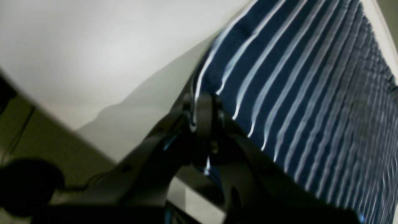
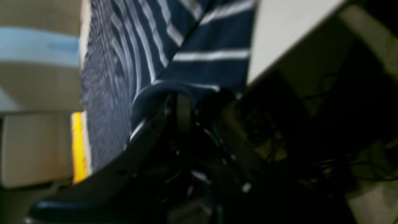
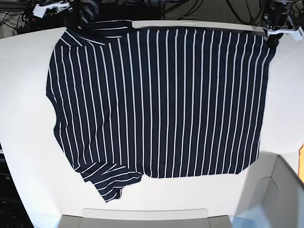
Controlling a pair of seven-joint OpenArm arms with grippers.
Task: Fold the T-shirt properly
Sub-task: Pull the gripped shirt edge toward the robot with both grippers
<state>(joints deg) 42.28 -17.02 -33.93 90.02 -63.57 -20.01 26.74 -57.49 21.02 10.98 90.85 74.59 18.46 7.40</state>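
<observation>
The left fingers (image 1: 203, 124) pinch the T-shirt (image 3: 156, 99) at its corner near 1 o'clock, and the right fingers (image 2: 182, 109) pinch its sleeve edge near 11 o'clock. The shirt lies flat on the white desk (image 3: 28, 166). This looks like the first fold starting; next both arms should lift together and carry the far edge toward 6 o'clock.

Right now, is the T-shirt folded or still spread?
Spread. The T-shirt lies flat and open across the table, both sleeves out, no fold visible.
</observation>
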